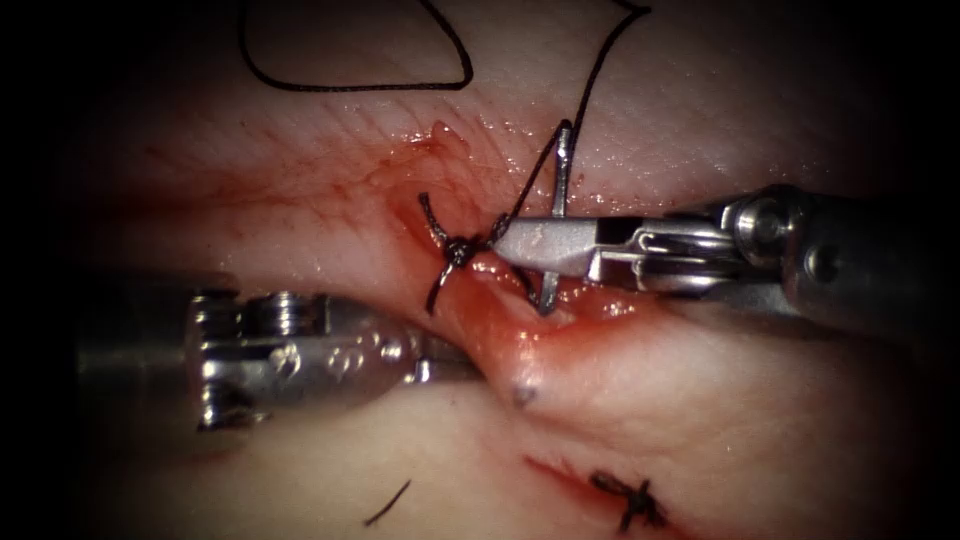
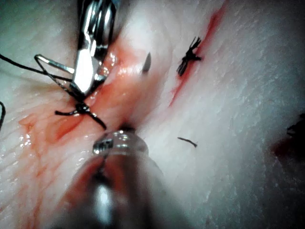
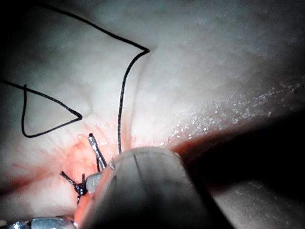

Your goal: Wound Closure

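Here, the left tool (image 1: 425, 368) came in from the left edge of the endoscope view, its shaft lying almost level and its metal wrist low over the tissue (image 1: 700, 420). Its tip was pressed into the lower lip of the cut (image 1: 480, 270), where the flesh bunched up around it, so whether its jaws stood apart or together could not be told, nor whether they held tissue.

Further right lay a tied knot (image 1: 458, 250) with short dark tails, sitting on the cut. Just beside it was the tip of the right tool (image 1: 520, 243), which reached in level from the right edge. Its jaws were closed across the curved needle (image 1: 562, 180), gripping it about midway along its curve. The needle stood nearly upright: its upper end rose above the jaws, and its lower end had passed into the lower lip of the cut, its point showing through the skin. Black thread (image 1: 600, 70) ran up from the needle and looped over the pale tissue above.

The left wrist view added an older finished stitch (image 2: 189, 58) and a loose cut end of thread (image 2: 187, 141). The right wrist view showed the needle's blunt upper end (image 3: 95, 145) and the thread's wide loops (image 3: 47, 114).
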`<state>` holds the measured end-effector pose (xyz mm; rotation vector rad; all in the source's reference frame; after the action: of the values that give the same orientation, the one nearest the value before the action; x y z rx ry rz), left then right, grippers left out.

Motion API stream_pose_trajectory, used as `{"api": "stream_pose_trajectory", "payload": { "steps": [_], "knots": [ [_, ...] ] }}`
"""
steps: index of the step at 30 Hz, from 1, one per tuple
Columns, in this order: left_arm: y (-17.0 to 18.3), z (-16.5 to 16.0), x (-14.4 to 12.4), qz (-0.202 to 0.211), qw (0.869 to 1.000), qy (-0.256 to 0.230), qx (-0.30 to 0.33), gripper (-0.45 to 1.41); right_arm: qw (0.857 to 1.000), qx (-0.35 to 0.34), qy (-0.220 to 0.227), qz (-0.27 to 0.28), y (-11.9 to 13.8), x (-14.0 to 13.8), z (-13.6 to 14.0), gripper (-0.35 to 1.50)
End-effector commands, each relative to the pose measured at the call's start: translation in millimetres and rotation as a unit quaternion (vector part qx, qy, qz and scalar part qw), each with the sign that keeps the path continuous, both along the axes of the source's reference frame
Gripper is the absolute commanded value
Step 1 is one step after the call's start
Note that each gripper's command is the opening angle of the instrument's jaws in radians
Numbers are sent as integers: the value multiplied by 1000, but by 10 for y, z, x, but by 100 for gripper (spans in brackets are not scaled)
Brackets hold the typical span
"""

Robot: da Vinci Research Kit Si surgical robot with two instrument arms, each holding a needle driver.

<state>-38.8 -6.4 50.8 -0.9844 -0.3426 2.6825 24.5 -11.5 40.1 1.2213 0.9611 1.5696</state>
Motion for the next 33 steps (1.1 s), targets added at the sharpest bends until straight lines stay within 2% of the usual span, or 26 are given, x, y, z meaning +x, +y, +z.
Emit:
{"api": "stream_pose_trajectory", "payload": {
  "steps": [1,11,18,21,22,23,24,25,26,27,28,33],
  "knots": [
    [0,5,-6,0,1000,0,0,-8,1000,-2,1,0,4,10,6,-35],
    [0,3,-6,-2,1000,2,0,-8,1000,1,1,6,4,12,-2,-35],
    [2,-12,-4,-15,1000,-10,0,-3,1000,-1,4,4,-3,11,-11,-35],
    [2,-28,-2,1,999,-27,-25,0,999,-42,-2,3,3,9,-14,-35],
    [1,-32,-2,6,999,-36,-33,2,999,-48,-2,6,5,8,-13,-25],
    [1,-32,-2,6,999,-36,-33,2,999,-48,-2,6,5,8,-13,-25],
    [1,-40,-1,16,997,-59,-55,7,997,-73,-5,12,11,3,-12,26],
    [1,-43,0,20,995,-69,-65,7,996,-87,-9,18,15,0,-11,56],
    [0,-48,0,26,993,-82,-75,7,995,-96,-10,20,18,-2,-10,74],
    [0,-53,0,39,990,-96,-90,9,993,-116,-10,26,27,-7,-5,106],
    [1,-58,-1,52,986,-121,-105,10,991,-125,-1,40,34,-12,2,125],
    [9,-58,-2,65,973,-166,-144,9,987,-151,0,57,54,-32,23,140]
  ]
}}
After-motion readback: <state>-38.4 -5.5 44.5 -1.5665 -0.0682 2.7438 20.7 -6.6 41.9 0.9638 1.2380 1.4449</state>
